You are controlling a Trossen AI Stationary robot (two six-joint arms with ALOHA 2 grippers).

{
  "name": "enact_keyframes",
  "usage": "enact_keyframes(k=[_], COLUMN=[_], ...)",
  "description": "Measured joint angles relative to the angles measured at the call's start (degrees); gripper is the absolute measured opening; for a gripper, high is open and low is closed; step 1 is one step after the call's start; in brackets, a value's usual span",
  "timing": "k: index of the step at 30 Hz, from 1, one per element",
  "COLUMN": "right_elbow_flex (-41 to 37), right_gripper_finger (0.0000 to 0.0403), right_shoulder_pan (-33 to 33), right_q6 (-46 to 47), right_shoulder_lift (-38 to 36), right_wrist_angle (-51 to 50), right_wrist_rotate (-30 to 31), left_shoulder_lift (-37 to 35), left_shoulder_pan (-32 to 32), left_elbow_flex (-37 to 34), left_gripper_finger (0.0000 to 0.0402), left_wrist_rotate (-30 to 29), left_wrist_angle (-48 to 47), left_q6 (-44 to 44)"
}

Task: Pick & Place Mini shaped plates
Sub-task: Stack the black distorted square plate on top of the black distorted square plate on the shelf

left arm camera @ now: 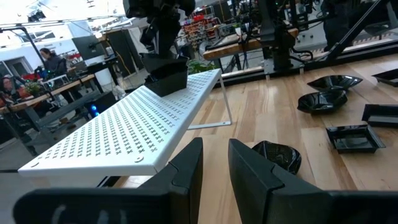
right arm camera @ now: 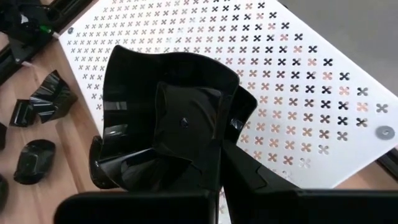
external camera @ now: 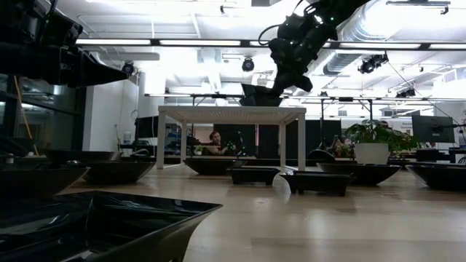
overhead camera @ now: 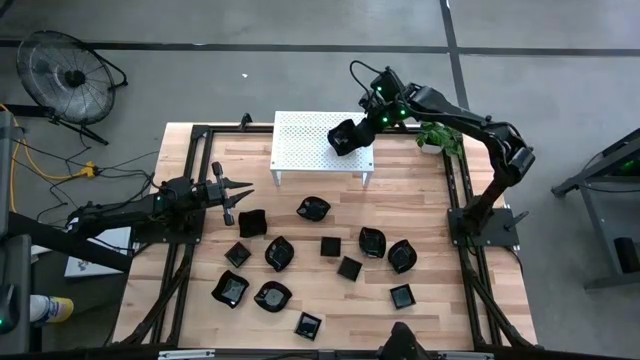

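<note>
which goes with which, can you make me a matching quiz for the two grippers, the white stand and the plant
Things:
1. right gripper
2. left gripper
3. white perforated stand
4. potted plant

States or places:
A. at the table's far right edge, beside the stand
B. shut on a black plate over the stand
C. fingers slightly apart, holding nothing, at the table's left side
D. standing on thin legs at the far middle of the table

Pairs: 1-B, 2-C, 3-D, 4-A
</note>
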Motion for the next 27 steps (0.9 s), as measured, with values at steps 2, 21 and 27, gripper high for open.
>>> enact_keyframes(k=[2, 21, 27], right_elbow_flex=[0.00, 0.00, 0.00], right_gripper_finger=[0.0002, 0.0022, 0.0039], right_shoulder_pan=[0.00, 1.03, 1.01], right_q6=[-0.44, -0.51, -0.51], right_shoulder_lift=[0.00, 0.00, 0.00], right_wrist_angle=[-0.02, 0.00, 0.48], right_wrist_rotate=[-0.02, -0.16, -0.02], left_shoulder_lift=[-0.01, -0.01, 0.00], left_shoulder_pan=[-0.01, -0.02, 0.00], left_elbow_flex=[0.00, 0.00, 0.00], left_gripper_finger=[0.0074, 0.0074, 0.0074], left_wrist_rotate=[0.00, 0.02, 0.02], left_wrist_angle=[0.01, 0.00, 0.00], left_q6=[0.00, 0.00, 0.00])
